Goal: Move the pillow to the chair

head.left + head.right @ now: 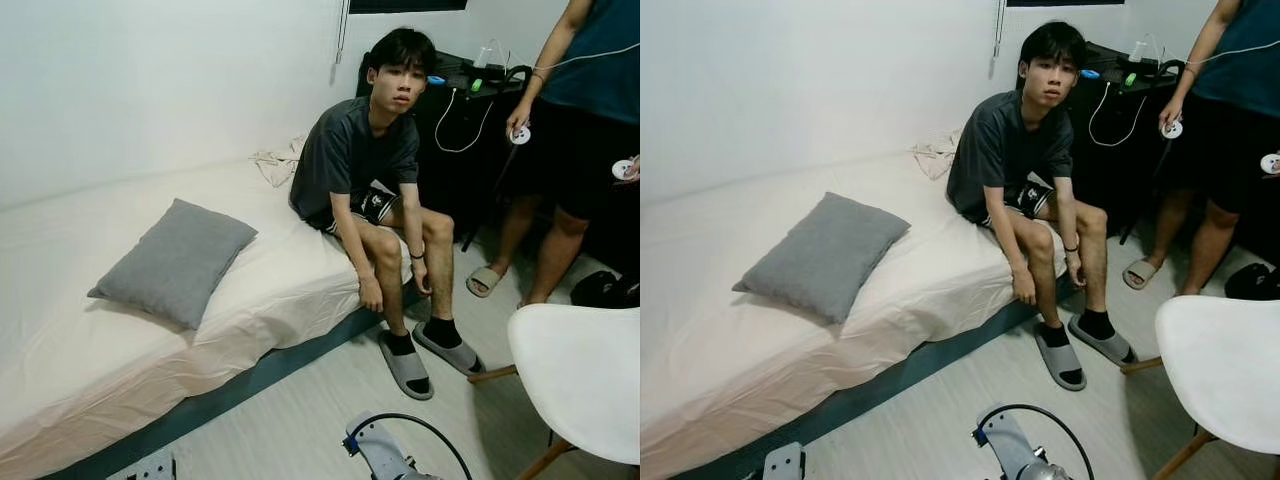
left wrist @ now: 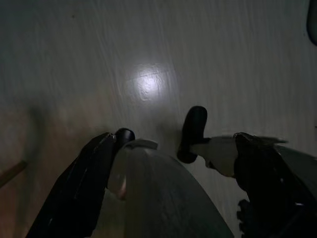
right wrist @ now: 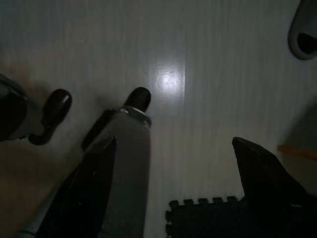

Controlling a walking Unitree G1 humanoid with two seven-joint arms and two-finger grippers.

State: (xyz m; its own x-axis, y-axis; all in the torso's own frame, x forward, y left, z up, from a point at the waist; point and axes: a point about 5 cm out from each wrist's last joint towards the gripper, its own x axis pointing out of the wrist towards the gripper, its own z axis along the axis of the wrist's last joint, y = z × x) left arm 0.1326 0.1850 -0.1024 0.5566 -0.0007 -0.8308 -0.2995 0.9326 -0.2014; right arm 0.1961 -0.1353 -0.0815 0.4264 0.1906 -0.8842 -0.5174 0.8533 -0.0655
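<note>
pillow on bed | person seated on bed edge, right of pillow | chair far right

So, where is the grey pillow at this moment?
The grey pillow lies on the bed, on the robot's left, apart from the seated person.

A bedroom in a home: a low bed with a pale sheet and a grey pillow stands against a white wall, a person sits on its edge in slippers, and a white chair stands on the light floor.
</note>
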